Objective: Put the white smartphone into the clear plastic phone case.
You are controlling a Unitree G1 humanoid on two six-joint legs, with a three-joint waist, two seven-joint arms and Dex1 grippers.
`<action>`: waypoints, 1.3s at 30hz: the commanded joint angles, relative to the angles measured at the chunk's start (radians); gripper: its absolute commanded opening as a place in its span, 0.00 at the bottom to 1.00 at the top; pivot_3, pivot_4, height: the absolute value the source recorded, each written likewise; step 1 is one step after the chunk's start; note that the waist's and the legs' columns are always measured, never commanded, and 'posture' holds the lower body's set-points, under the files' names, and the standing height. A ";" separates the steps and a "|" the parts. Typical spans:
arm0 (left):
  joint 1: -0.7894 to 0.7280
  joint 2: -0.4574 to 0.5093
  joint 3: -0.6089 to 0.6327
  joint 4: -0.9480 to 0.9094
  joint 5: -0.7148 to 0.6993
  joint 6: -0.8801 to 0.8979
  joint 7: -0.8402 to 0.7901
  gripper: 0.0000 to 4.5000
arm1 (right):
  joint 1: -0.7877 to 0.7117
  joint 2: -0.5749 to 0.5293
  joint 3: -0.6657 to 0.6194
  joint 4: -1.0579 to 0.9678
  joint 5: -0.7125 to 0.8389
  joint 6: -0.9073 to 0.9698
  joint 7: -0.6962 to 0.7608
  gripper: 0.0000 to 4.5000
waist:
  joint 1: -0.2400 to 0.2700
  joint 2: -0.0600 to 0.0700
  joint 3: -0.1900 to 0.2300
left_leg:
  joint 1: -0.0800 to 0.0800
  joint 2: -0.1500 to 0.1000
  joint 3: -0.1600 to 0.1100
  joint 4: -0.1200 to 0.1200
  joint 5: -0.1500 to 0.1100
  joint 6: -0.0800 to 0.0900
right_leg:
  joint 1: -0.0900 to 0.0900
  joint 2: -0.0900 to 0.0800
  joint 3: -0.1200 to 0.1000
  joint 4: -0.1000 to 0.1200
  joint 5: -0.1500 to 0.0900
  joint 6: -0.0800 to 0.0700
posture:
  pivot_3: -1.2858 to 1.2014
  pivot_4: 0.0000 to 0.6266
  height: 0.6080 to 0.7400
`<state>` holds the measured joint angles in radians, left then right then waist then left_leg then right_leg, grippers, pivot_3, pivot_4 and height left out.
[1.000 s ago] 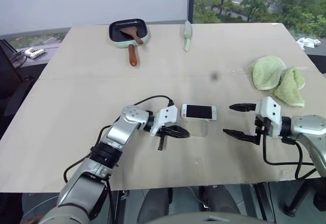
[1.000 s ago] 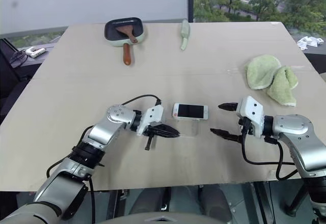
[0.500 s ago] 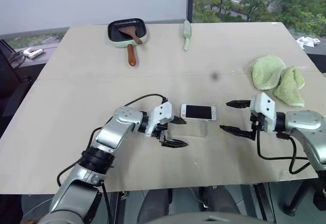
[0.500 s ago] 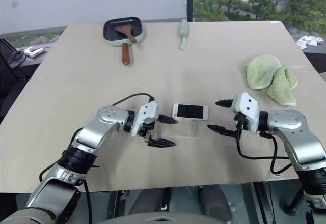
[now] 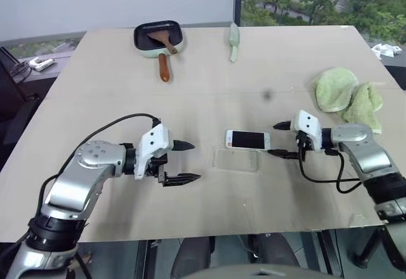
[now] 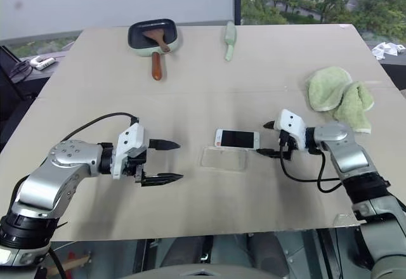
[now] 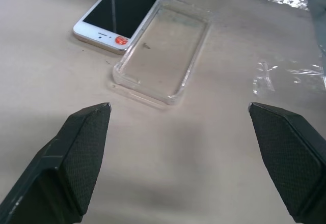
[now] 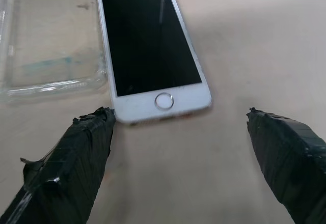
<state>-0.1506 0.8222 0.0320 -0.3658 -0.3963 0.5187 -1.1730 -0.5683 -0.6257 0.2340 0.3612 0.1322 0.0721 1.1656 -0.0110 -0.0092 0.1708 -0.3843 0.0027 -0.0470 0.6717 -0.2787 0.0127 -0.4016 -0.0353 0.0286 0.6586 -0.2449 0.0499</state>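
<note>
- The white smartphone lies flat, screen up, on the tabletop, its long side just beside the clear plastic phone case.
- Expect a stiff, slick, light slab; take it by the two long edges, since the glass face gives you no purchase.
- The case is thin and will likely skid or flex when pressed.
- Your right hand stands wide open and empty at the phone's home-button end.
- Your left hand is wide open, empty, well clear of the case.
- The green cloths, pan and pale green utensil lie far from the phone; nothing blocks you.
</note>
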 commanded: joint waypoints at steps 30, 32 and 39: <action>-0.018 0.000 0.050 -0.034 0.009 -0.014 0.241 0.99 | -0.273 0.170 0.012 0.532 -0.115 -0.275 0.173 1.00 | -0.037 -0.001 -0.001 | 0.009 0.003 0.012 -0.003 0.000 0.000 | 0.000 0.002 0.012 0.004 0.001 -0.001 | 0.52 0.24 1.00; -0.024 0.001 0.045 -0.025 0.012 -0.018 0.238 0.99 | -0.272 0.168 0.008 0.532 -0.114 -0.279 0.173 1.00 | -0.037 -0.001 -0.001 | 0.009 0.003 0.012 -0.003 0.000 0.000 | 0.000 0.002 0.012 0.003 0.001 -0.001 | 0.52 0.24 1.00; -0.030 0.000 0.037 -0.011 0.021 -0.029 0.235 0.99 | -0.265 0.159 -0.002 0.527 -0.113 -0.286 0.178 1.00 | -0.036 -0.001 -0.001 | 0.009 0.003 0.012 -0.003 0.000 0.000 | 0.000 0.002 0.012 0.003 0.001 -0.001 | 0.52 0.24 1.00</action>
<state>-0.1721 0.8181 0.0660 -0.3714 -0.3758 0.5108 -0.9349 -0.8358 -0.4641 0.2341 0.8831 0.0397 -0.2048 1.3485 -0.0473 -0.0105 0.1702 -0.3758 0.0055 -0.0350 0.6690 -0.2788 0.0126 -0.4013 -0.0336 0.0405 0.6620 -0.2434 0.0486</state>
